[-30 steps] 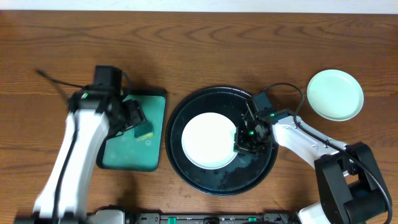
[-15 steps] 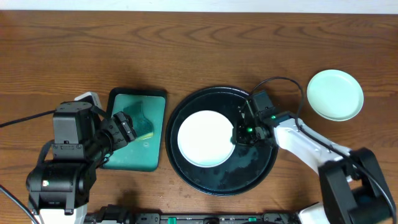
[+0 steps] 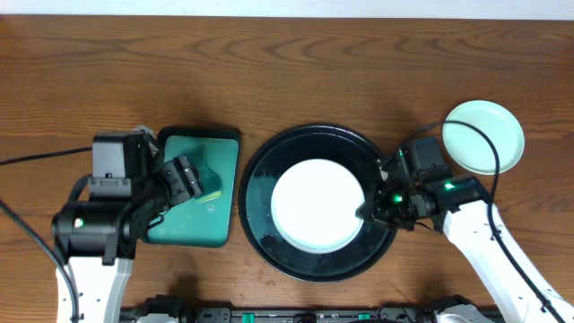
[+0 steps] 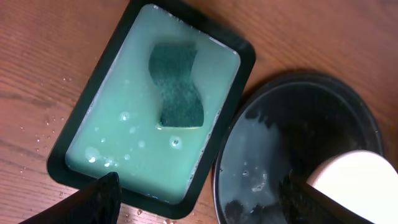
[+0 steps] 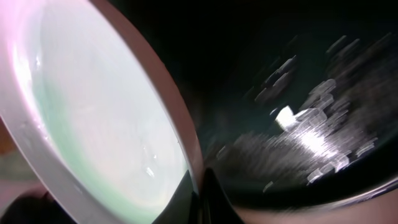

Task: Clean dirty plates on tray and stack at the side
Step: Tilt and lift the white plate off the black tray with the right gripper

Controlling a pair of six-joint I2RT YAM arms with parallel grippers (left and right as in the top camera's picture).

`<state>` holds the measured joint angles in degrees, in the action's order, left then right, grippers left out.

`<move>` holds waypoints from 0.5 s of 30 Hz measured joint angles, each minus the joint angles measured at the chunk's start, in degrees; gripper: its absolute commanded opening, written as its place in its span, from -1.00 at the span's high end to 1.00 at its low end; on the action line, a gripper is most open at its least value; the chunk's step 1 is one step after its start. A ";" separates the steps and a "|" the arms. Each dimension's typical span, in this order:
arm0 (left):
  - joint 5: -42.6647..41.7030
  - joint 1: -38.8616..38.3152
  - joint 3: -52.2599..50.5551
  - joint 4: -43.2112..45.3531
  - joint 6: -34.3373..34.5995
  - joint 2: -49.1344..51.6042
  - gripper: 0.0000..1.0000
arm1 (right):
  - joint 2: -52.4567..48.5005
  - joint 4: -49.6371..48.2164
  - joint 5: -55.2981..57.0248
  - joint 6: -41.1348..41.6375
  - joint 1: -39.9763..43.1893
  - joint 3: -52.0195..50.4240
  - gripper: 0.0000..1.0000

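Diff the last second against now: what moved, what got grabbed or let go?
The right gripper, apparently clamped on the rim of the white round plate, rose, lifting the plate up off the large round black tray. The left gripper backed off leftward over the teal rectangular tray and is open; the dark green sponge lies in that tray. Both trays and the mint green plate stayed put.
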<state>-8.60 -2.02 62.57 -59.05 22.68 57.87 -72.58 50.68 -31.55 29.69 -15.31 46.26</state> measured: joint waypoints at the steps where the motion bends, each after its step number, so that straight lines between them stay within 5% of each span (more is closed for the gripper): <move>1: -0.11 0.00 0.00 0.00 0.00 0.61 -0.63 | 0.22 0.94 -2.67 -0.13 0.07 0.00 0.97; 7: -0.70 0.00 0.00 0.02 0.02 3.13 -0.64 | 0.28 -4.63 -15.04 -3.76 0.00 0.00 0.97; 15: -1.16 0.00 0.00 0.00 0.02 3.52 -0.63 | 0.28 -21.92 -2.49 -7.72 -0.02 0.00 0.97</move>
<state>-9.76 -2.02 62.57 -59.05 22.70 61.39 -72.29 28.75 -34.04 21.98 -15.33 46.26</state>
